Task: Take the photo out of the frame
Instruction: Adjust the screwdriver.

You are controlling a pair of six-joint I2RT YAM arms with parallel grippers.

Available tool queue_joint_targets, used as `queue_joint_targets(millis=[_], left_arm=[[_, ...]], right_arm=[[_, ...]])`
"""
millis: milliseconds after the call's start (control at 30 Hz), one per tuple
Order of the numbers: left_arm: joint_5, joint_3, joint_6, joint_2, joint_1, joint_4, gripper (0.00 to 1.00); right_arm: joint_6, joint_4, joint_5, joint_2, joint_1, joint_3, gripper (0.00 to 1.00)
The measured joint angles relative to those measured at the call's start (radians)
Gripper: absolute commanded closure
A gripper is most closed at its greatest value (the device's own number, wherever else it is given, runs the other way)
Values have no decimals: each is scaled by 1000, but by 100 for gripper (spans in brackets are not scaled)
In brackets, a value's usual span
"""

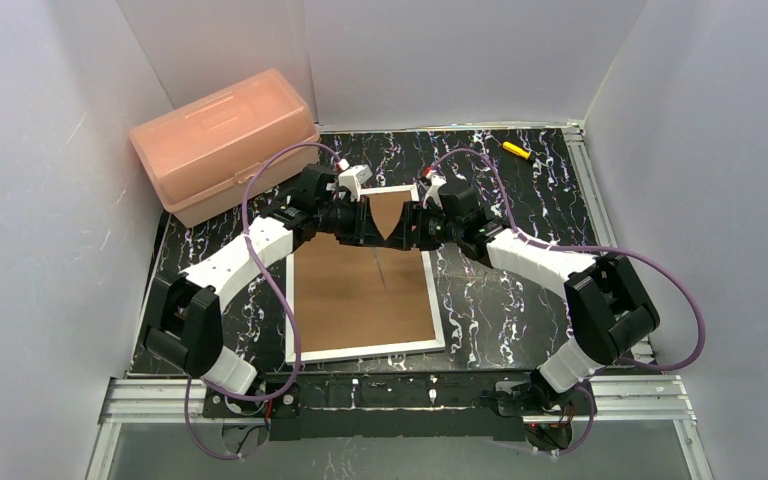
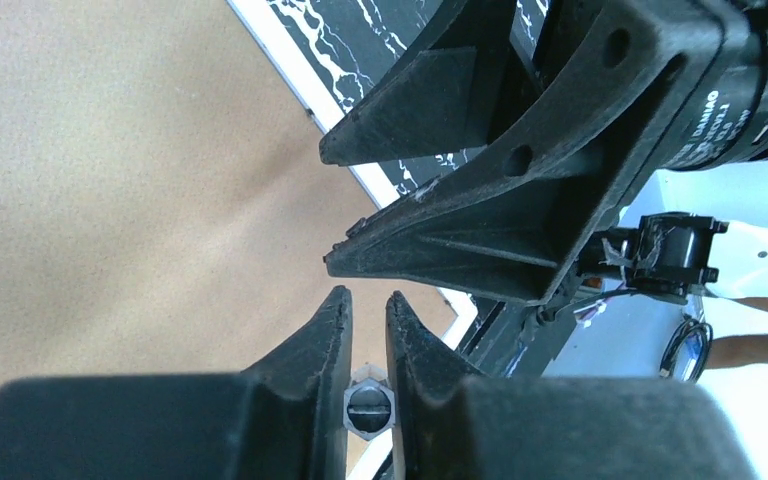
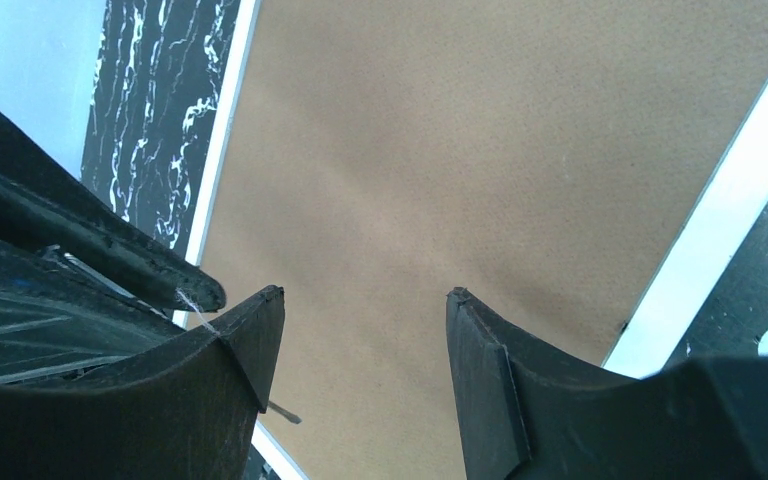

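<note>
Right gripper [image 3: 365, 291] gapes open above the frame [image 3: 720, 215], over its brown back (nothing between its fingers); left gripper [image 2: 368, 293], just beside it, is closed.

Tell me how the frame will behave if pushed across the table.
The frame lies flat, so it should slide, not tip or roll. It looks thin and wide, so probably light and apt to pivot. Its brown back looks matte, likely not slippery.

Bright, even light is filling the top view, soft shadows falling under the arms [image 1: 250, 245]. Left wrist view is blowing out white at its right edge; nearest fingers [image 2: 312, 352] are looking soft.
</note>
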Motion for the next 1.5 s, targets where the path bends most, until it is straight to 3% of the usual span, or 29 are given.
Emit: queue_joint_targets(millis=[333,467,667,1000,1200,1400,1500], left_arm=[[-53,-2,-22,7,0,11,100],[-92,-35,-68,7,3,50,100],[-106,-82,-144,-1,6,108,100],[-96,-86,-212,-65,6,156,100],[-82,-86,-226,-103,11,154,95],[-66,-86,-232,-109,14,153,94],[-47,-85,-240,-110,19,146,77]], right_arm=[[-26,-40,39,-8,2,0,31],[-66,-20,17,-47,2,-21,35],[-148,71,-87,-98,22,-72,20],[-275,73,-59,-99,163,-73,32],[-299,72,-18,-99,157,-79,56],[-324,69,-32,-108,164,-80,97],[-366,60,-46,-120,169,-80,99]])
